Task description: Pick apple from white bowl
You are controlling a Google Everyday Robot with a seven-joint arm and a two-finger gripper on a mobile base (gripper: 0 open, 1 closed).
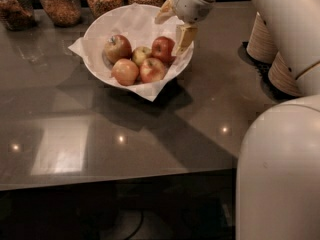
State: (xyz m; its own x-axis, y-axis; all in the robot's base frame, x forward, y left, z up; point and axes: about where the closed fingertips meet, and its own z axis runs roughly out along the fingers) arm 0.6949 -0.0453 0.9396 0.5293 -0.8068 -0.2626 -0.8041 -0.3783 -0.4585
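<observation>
Camera view shows the gripper [168,34] with fingers spread at the right rim of the white bowl [91,30], the red apple [163,49] lying just beneath it among paler apples.

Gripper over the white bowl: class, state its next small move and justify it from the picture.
Probably ease down onto the deep red glossy apple: the gripper hangs open just above its right side, inside the rim of the paper-lined white bowl, gripping nothing yet.
</observation>
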